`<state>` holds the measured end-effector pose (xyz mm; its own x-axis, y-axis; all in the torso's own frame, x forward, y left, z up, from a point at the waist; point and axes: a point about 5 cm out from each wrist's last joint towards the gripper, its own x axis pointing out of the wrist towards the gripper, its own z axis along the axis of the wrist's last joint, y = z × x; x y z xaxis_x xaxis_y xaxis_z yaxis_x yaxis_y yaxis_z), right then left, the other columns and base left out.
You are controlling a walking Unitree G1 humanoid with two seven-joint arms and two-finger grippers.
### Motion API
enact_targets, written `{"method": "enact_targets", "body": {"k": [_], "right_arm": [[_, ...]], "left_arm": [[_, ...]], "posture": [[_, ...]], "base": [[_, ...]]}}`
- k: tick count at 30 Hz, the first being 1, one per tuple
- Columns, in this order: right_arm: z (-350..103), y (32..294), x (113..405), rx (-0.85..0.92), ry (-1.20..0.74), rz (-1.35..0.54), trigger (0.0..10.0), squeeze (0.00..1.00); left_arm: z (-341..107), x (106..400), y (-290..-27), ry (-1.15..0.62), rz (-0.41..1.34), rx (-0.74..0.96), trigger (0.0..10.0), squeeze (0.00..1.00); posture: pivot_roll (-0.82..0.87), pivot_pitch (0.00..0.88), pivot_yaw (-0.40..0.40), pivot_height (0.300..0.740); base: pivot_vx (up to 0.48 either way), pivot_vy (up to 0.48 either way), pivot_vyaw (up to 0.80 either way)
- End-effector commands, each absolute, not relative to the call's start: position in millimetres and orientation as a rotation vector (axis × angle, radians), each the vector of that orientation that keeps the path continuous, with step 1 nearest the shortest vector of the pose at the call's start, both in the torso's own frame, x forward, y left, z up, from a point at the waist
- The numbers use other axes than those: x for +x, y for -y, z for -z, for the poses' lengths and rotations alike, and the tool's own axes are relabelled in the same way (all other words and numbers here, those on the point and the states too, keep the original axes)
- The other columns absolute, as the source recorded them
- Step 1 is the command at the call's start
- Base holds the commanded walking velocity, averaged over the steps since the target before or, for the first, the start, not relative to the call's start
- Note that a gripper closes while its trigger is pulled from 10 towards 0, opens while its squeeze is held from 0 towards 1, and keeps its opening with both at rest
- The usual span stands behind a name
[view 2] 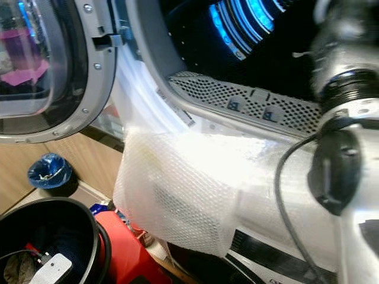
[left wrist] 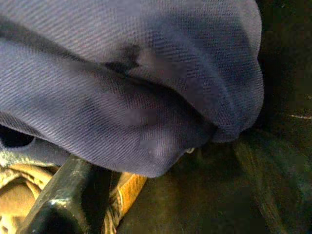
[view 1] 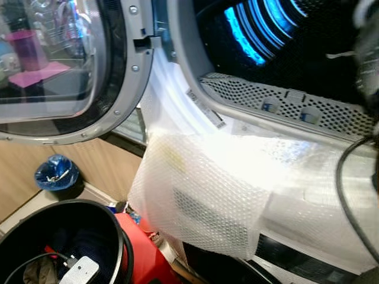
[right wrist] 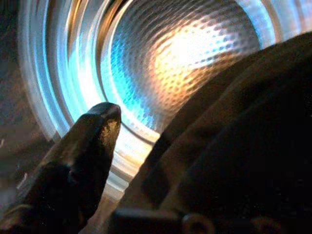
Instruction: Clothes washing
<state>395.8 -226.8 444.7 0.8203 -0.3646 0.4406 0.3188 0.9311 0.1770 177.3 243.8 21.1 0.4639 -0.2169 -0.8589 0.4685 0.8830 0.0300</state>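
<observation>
The washing machine's door [view 1: 71, 65] stands wide open, and the drum [view 1: 266, 29] glows blue inside. My right arm [view 2: 343, 148] reaches into the opening. In the right wrist view, my right gripper [right wrist: 156, 165] is inside the drum with a dark garment [right wrist: 234, 146] draped over it. One black finger [right wrist: 92, 161] is bare and the cloth hides the other. My left arm goes down into the black basket [view 1: 115, 228]. In the left wrist view, one black finger [left wrist: 63, 195] lies under a navy blue garment [left wrist: 136, 83], next to tan cloth [left wrist: 14, 204].
Bubble wrap [view 1: 207, 189] hangs over the machine's front below the opening. A red object [view 1: 142, 248] stands beside the basket. A small bin with a blue liner [view 1: 56, 174] sits on the floor to the left, by a wooden panel [view 1: 23, 171].
</observation>
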Motion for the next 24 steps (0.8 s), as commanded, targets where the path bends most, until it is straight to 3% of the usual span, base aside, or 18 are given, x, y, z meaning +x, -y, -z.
{"method": "enact_targets", "body": {"k": [1,3,6,8,13,17,18,19,22,24], "right_arm": [[-479.0,241.7,374.3,0.119,0.665,0.481,10.0,1.00],[-479.0,241.7,374.3,0.119,0.665,0.481,10.0,1.00],[-510.7,251.6,346.8,0.090,0.885,0.626,10.0,1.00],[-513.9,251.6,344.2,0.084,0.907,0.626,10.0,1.00],[-465.1,222.8,388.6,-0.031,0.538,0.346,10.0,1.00],[-441.4,207.4,402.6,0.141,0.407,0.201,10.0,1.00],[-443.8,200.3,403.1,0.152,0.414,0.148,10.0,0.25],[-449.5,194.5,401.9,0.166,0.437,0.105,10.0,0.00],[-465.4,188.1,396.5,0.149,0.484,0.060,10.0,0.00],[-484.8,199.9,385.6,-0.037,0.539,0.162,10.0,0.00]], "left_arm": [[-18.7,172.9,-243.2,-1.023,0.430,0.282,10.0,0.00],[-18.7,172.9,-243.2,-1.023,0.430,0.282,10.0,0.00],[-20.6,175.8,-244.9,-1.002,0.407,0.283,10.0,0.00],[-20.7,176.3,-244.8,-1.000,0.406,0.283,10.0,0.00],[-18.6,176.4,-240.7,-1.005,0.424,0.278,10.0,0.00],[-17.7,176.1,-238.1,-1.009,0.435,0.274,10.0,0.00],[-17.6,176.0,-237.7,-1.009,0.436,0.273,10.0,0.00],[-17.4,176.1,-237.3,-1.008,0.436,0.273,10.0,0.00],[-17.4,176.1,-237.3,-1.006,0.433,0.274,10.0,0.00],[-17.0,176.8,-236.6,-1.005,0.432,0.272,10.0,0.00]], "posture": [[0.10,0.079,0.040,0.740],[0.10,0.079,0.040,0.740],[0.10,0.081,0.040,0.740],[0.10,0.081,0.040,0.740],[0.08,0.082,0.041,0.740],[0.09,0.082,0.042,0.740],[0.08,0.082,0.042,0.740],[0.08,0.083,0.042,0.740],[0.08,0.082,0.043,0.740],[0.08,0.080,0.040,0.740]], "base": [[0.000,0.000,0.00],[0.000,0.000,0.00],[0.000,0.000,0.00],[0.000,0.000,0.00],[0.000,0.000,0.00],[0.000,0.000,0.00],[0.000,0.000,0.00],[0.000,0.000,0.00],[0.000,0.000,0.00],[0.000,0.000,0.00]]}}
